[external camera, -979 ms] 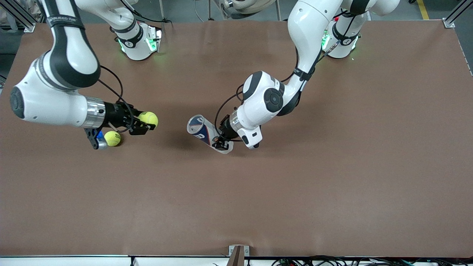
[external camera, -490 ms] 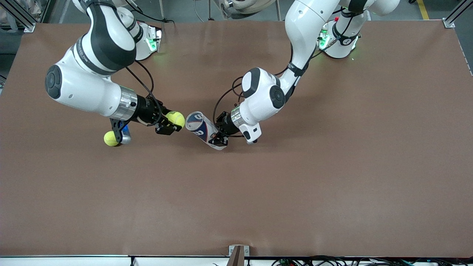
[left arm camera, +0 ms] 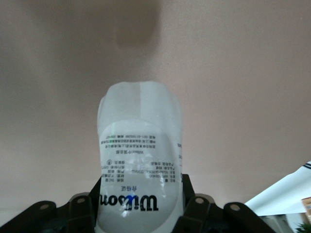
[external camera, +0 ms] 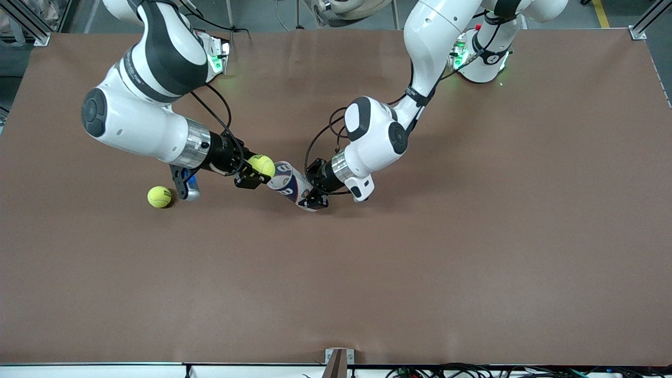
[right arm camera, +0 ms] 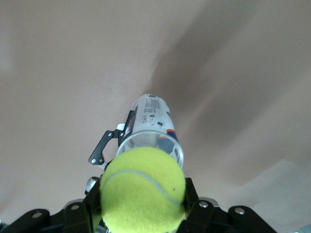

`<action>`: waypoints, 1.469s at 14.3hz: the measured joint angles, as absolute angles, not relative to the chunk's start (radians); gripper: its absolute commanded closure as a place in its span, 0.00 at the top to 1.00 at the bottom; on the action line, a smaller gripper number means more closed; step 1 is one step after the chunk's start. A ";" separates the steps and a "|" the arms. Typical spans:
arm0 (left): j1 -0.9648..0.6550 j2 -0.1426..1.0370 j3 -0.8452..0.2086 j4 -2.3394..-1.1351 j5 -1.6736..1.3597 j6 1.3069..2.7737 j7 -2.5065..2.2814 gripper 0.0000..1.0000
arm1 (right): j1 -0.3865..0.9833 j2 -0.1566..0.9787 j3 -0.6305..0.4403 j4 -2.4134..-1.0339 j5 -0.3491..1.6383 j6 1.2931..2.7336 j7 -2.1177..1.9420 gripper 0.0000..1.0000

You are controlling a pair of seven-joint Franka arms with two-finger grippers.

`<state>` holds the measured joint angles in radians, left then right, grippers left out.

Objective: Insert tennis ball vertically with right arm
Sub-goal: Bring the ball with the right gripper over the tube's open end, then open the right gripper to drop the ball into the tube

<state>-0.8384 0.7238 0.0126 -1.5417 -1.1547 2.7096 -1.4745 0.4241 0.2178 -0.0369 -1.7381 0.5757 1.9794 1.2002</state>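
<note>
My right gripper (external camera: 256,172) is shut on a yellow tennis ball (external camera: 261,165) and holds it right at the open mouth of a clear Wilson ball can (external camera: 290,185). My left gripper (external camera: 314,197) is shut on the can's base end and holds it tilted above the table, mouth toward the ball. In the right wrist view the ball (right arm camera: 143,190) fills the space between the fingers, with the can's mouth (right arm camera: 151,136) just past it. In the left wrist view the can (left arm camera: 138,160) sits between the fingers.
A second yellow tennis ball (external camera: 159,197) lies on the brown table (external camera: 420,262), toward the right arm's end, nearer the front camera than the right arm's wrist. The arms' bases stand along the table's edge farthest from the front camera.
My right gripper has carried the ball from over the loose ball across to the can's mouth. My left gripper has shifted the can a little toward it.
</note>
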 measured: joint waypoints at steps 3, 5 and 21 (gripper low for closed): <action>-0.838 0.724 0.010 -1.544 -1.204 2.735 -1.474 0.61 | 0.437 0.247 -0.037 -1.738 0.555 1.991 1.200 0.00; -0.839 0.724 0.009 -1.549 -1.226 2.752 -1.469 0.61 | 0.446 0.260 -0.037 -1.738 0.548 2.004 1.200 0.00; -0.840 0.724 0.003 -1.559 -1.244 2.762 -1.453 0.61 | 0.484 0.283 -0.037 -1.738 0.547 2.079 1.207 0.91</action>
